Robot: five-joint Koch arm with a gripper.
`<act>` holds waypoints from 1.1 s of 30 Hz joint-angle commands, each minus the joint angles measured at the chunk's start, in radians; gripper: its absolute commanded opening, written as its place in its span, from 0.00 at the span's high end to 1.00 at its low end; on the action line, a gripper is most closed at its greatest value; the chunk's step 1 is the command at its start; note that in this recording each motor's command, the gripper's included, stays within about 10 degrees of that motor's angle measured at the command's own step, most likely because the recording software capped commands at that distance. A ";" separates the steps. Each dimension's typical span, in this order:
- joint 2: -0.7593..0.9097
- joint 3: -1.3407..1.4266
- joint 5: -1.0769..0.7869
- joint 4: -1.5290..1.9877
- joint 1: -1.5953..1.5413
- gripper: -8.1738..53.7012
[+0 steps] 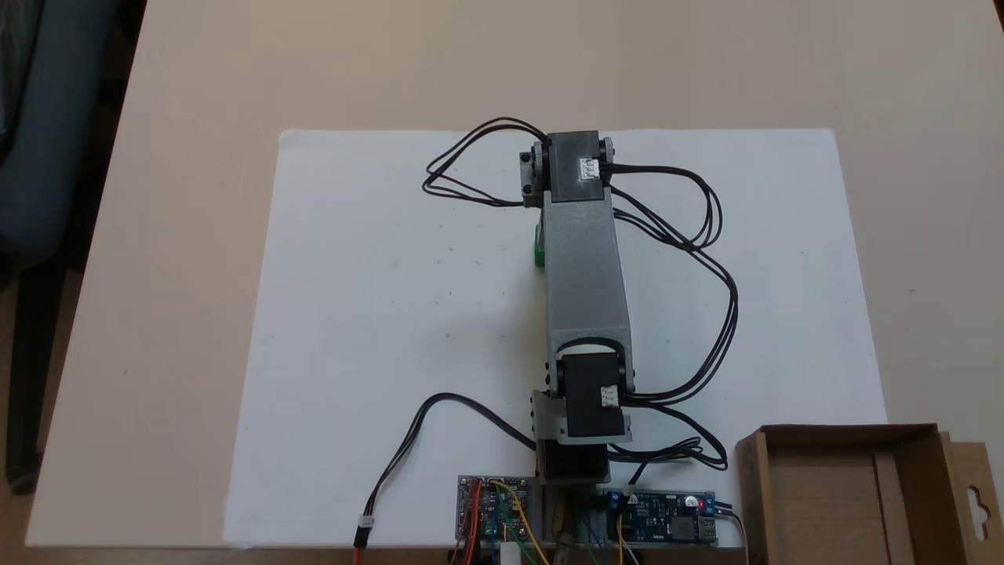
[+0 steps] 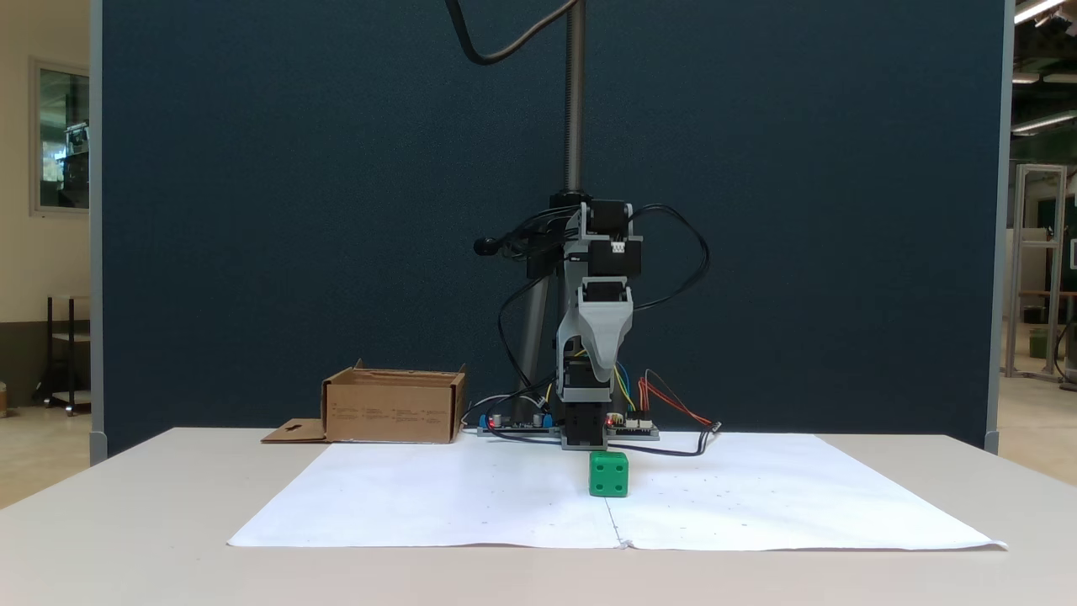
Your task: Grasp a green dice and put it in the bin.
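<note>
We have the green dice (image 2: 608, 474) sitting on the white paper sheet (image 2: 471, 505), resting flat with pips showing on its near face. In the low fixed view it sits near the sheet's middle, closer to the sheet's front edge than the arm base is, and apart from the arm. In the top-down fixed view we only catch a sliver of the green dice (image 1: 540, 247) poking out at the left side of the grey arm link (image 1: 584, 275); the link covers the rest.

The arm is folded over the sheet's centre line, and the gripper (image 2: 599, 366) hangs pointing down, well above the dice, holding nothing. We see just one grey tip from the front, so we can't tell how far the jaws are apart.

The bin (image 1: 851, 490) sits partly on the sheet at the table's bottom-right corner in the top-down view, hang-tab flap (image 1: 976, 490) on its right side, inside bare cardboard. In the low view the bin (image 2: 394, 408) is at the far left beside the controller boards (image 2: 513, 425).

Black cables (image 1: 698, 259) loop over the sheet's right half.
</note>
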 commanded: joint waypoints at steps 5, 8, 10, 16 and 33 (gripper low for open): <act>-0.023 -0.009 -0.049 -0.037 -0.006 0.17; -0.041 -0.008 -0.049 -0.037 -0.006 0.17; -0.046 -0.005 -0.046 -0.035 -0.005 0.17; -0.071 0.014 -0.040 -0.040 0.000 0.17; -0.109 0.083 0.017 -0.172 0.006 0.17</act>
